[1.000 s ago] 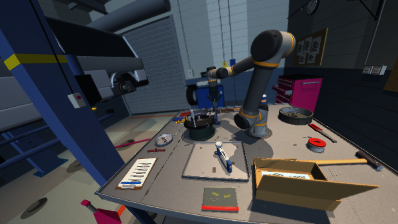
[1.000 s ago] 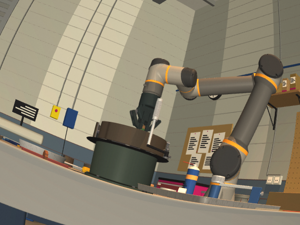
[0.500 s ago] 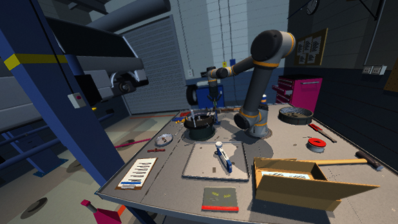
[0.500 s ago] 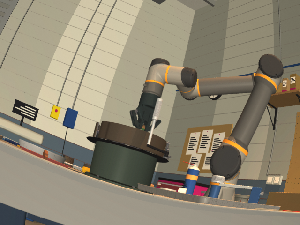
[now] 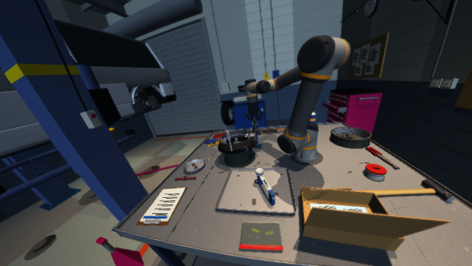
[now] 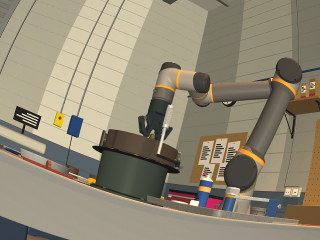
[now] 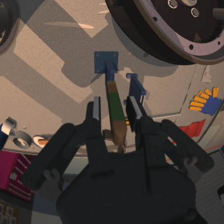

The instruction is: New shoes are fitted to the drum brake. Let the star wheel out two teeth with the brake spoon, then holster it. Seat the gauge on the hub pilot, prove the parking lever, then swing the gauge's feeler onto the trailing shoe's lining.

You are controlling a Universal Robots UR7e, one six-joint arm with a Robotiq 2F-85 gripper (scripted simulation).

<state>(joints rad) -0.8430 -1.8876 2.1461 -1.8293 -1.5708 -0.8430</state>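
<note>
The brake spoon (image 7: 115, 114), with its green and brown handle, stands in the blue holster (image 7: 106, 61) behind the drum brake (image 5: 236, 147), and from the side cameras the drum hides all but its top end (image 6: 152, 136). My gripper (image 7: 114, 110) is open around the handle and holds nothing. The blue gauge (image 5: 265, 185) lies on the tray (image 5: 256, 191) in front of the drum. The parking lever (image 6: 165, 128) sticks up at the drum's near rim.
The drum brake's backing plate (image 7: 178, 28) is close beside the holster. A blue spray can (image 6: 204, 191) and the arm's base (image 5: 303, 147) stand to the right. An open cardboard box (image 5: 351, 218), a hammer (image 5: 412, 191) and a clipboard (image 5: 162, 206) lie nearer the bench front.
</note>
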